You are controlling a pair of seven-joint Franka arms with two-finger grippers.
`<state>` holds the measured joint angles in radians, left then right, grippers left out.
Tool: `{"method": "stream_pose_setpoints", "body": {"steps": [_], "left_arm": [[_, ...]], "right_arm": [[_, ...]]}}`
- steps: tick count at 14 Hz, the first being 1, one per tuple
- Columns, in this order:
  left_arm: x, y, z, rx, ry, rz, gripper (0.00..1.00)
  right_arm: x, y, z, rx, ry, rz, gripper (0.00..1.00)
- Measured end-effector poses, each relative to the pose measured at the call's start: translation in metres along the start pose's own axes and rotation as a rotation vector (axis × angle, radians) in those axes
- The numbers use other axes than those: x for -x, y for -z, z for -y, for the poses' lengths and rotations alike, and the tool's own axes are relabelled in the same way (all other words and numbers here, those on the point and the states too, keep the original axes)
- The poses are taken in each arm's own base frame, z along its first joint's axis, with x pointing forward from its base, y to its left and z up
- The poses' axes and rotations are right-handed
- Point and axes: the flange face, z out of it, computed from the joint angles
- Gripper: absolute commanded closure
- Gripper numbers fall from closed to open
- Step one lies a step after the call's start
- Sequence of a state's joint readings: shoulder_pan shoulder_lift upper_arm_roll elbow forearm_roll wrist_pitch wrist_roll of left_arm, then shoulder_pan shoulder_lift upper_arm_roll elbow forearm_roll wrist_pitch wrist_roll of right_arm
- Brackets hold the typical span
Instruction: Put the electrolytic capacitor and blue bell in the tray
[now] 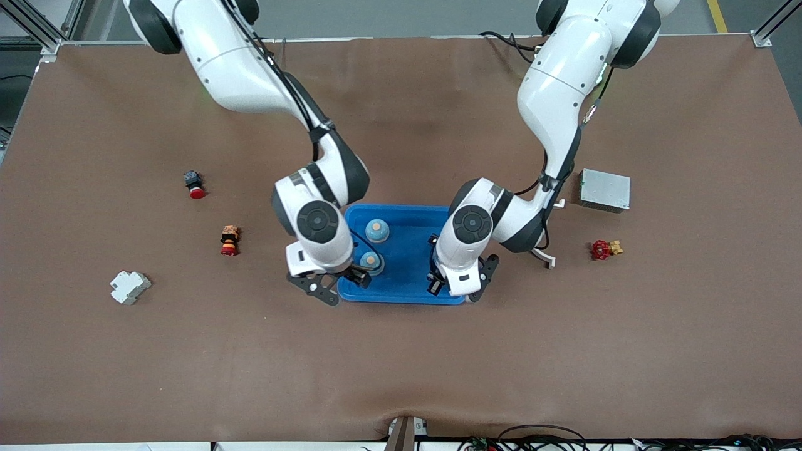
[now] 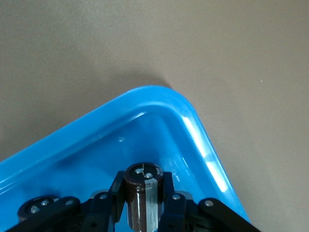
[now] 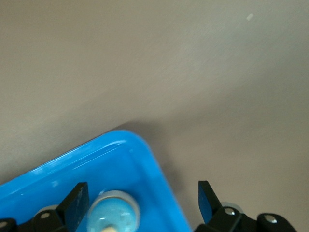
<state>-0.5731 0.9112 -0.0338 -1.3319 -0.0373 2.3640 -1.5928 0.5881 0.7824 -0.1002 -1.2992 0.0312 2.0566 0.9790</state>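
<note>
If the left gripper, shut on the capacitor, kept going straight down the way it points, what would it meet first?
Probably the floor of the tray: the left gripper holds the capacitor pointing down over bare blue floor near a corner. Nothing else shows in that line, though the height above the floor is unclear.

Robot lab: aluminium-framed test table (image 1: 401, 376)

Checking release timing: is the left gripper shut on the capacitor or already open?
Shut on it. The left gripper pinches the electrolytic capacitor between its fingers, over a corner of the blue tray.
</note>
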Motion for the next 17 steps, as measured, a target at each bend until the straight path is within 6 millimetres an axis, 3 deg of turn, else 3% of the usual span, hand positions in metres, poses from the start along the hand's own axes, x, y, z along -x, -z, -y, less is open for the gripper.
{"method": "stream_pose_setpoints", "body": {"steps": [2, 6, 9, 12, 15, 17], "left_arm": [[0.000, -0.002, 0.001, -0.002, 0.000, 0.000, 0.62], [-0.001, 0.000, -0.001, 0.003, 0.001, -0.001, 0.00], [-0.001, 0.004, -0.004, 0.016, 0.001, -0.001, 0.00], [-0.002, 0.021, -0.012, 0.045, 0.003, -0.001, 0.00], [-0.005, 0.044, -0.018, 0.072, 0.006, -0.002, 0.00], [-0.007, 0.055, -0.019, 0.064, 0.009, -0.003, 0.00]], "right_arm": [[-0.021, 0.015, -0.020, 0.016, 0.054, 0.014, 0.00], [-0.069, 0.030, -0.080, 0.021, 0.154, 0.031, 0.00], [-0.099, 0.042, -0.122, -0.002, 0.237, 0.019, 0.00], [-0.121, 0.054, -0.152, -0.028, 0.305, -0.012, 0.00], [-0.127, 0.090, -0.161, -0.056, 0.377, -0.059, 0.00], [-0.142, 0.115, -0.183, -0.064, 0.449, -0.097, 0.00]]}}
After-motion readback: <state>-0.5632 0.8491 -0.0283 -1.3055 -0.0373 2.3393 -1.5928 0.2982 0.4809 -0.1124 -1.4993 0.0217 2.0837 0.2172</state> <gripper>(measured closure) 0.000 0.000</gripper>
